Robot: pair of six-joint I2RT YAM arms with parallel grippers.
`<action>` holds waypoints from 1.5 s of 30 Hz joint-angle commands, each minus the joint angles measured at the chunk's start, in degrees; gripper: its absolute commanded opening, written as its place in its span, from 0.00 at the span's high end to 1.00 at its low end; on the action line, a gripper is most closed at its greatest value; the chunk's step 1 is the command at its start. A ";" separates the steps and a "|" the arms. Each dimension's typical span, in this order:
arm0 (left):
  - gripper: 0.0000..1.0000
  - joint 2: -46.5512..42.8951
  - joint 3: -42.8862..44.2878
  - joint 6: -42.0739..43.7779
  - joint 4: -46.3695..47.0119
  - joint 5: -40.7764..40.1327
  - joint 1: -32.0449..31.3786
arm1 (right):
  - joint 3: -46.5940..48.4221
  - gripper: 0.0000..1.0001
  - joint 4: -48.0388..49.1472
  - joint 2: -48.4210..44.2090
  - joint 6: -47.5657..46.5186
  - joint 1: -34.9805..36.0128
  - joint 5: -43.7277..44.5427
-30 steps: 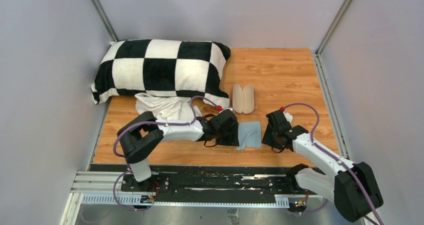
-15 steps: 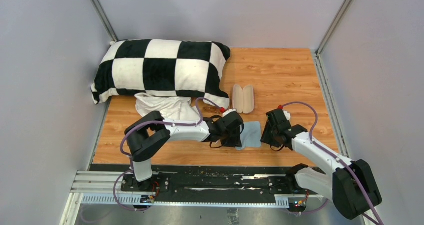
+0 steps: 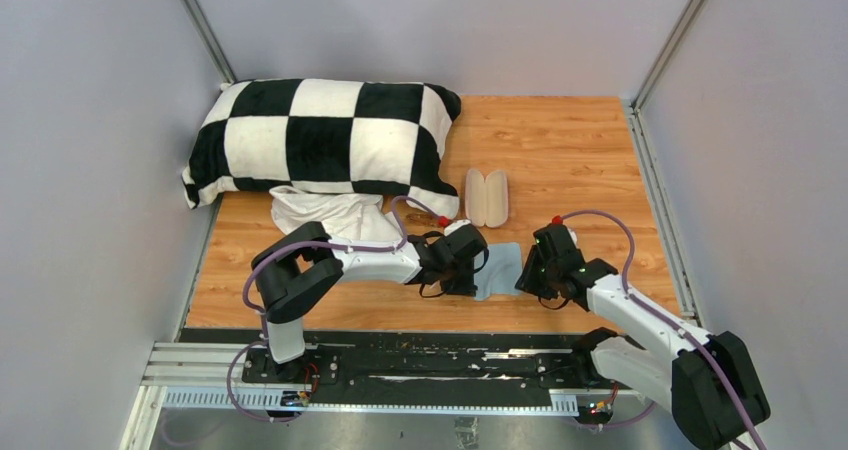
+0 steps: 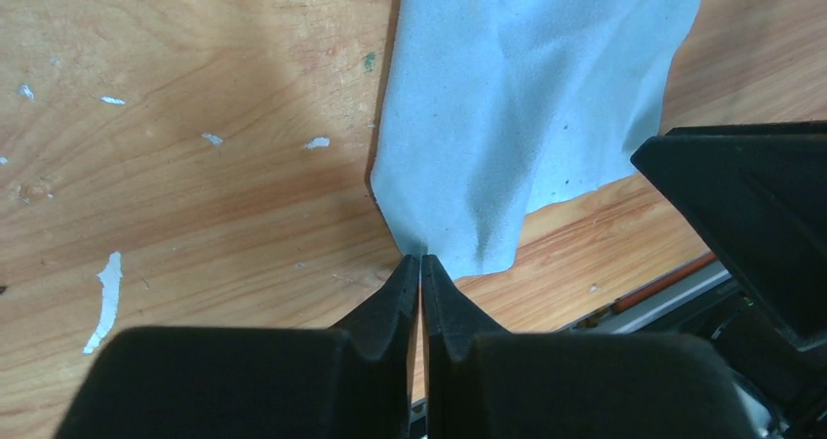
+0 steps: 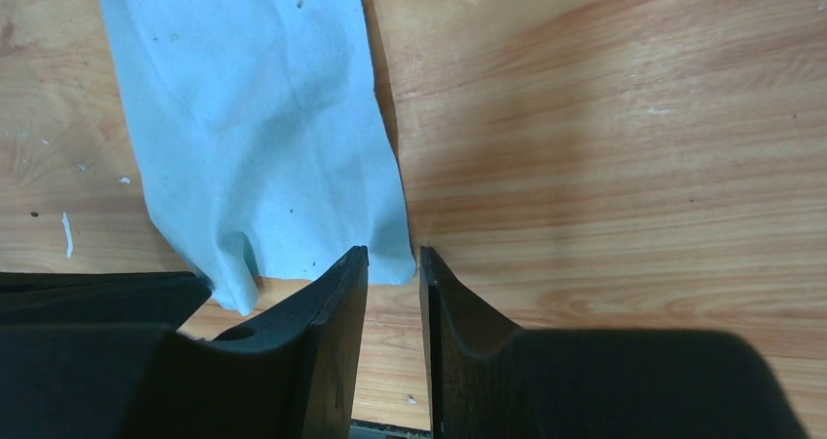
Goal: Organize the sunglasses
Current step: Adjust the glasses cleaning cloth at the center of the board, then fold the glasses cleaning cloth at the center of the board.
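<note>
Brown sunglasses show behind my left gripper. A small light-blue cloth (image 3: 500,263) lies flat on the wooden table between my two grippers. My left gripper (image 3: 472,288) is at its near left corner. In the left wrist view the left gripper (image 4: 420,259) is shut, with the corner of the cloth (image 4: 527,98) pinched at its tips. My right gripper (image 3: 528,276) is at the cloth's near right corner. In the right wrist view the right gripper (image 5: 393,254) is open by a narrow gap, a corner of the cloth (image 5: 263,117) between its tips. The pink case (image 3: 487,197) lies open behind, cream inside.
A black-and-white checkered pillow (image 3: 320,135) fills the back left. A crumpled white cloth (image 3: 325,213) lies in front of it, beside the left arm. Grey walls close in on both sides. The table's near edge and the black rail (image 3: 420,355) are just in front of the grippers.
The left gripper closed at the cloth's near left corner. The right gripper moved slightly left to the cloth's near right corner.
</note>
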 commanded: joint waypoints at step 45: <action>0.51 1.46 7.51 13.56 -11.59 -0.82 -3.73 | 0.81 0.59 -17.21 -9.42 1.03 3.84 5.17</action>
